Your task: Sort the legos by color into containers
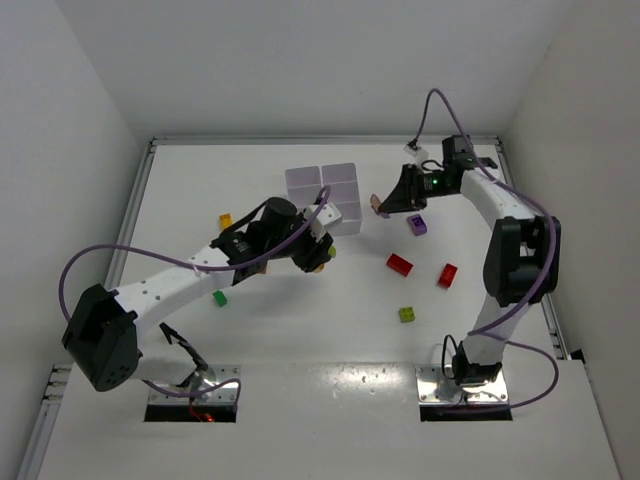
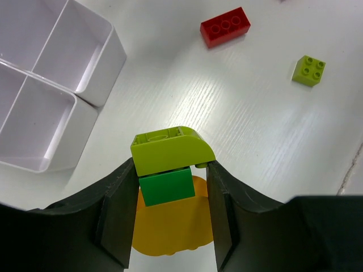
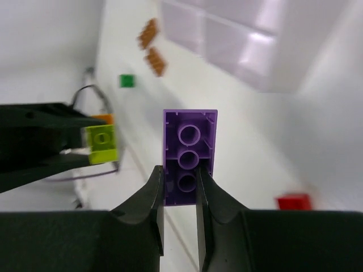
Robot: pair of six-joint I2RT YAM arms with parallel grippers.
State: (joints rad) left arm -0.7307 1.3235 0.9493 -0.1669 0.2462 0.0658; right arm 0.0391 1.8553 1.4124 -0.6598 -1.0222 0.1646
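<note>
I see left pincer [image 2: 170, 187] clamped on lime-green clump [image 2: 170, 161]; right pincer [image 3: 180, 195] clamped on purple brick [image 3: 190, 153] (both off bench).

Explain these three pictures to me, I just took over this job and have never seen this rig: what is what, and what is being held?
The wide picture looks down on two robot arms at a white table. The other two come from cameras on each wrist. The left claw grips a clump of lime, green and yellow bricks. The right claw is shut on a purple brick. A white tray sits at the back. Loose bricks: two red, lime, purple, green, orange.
</note>
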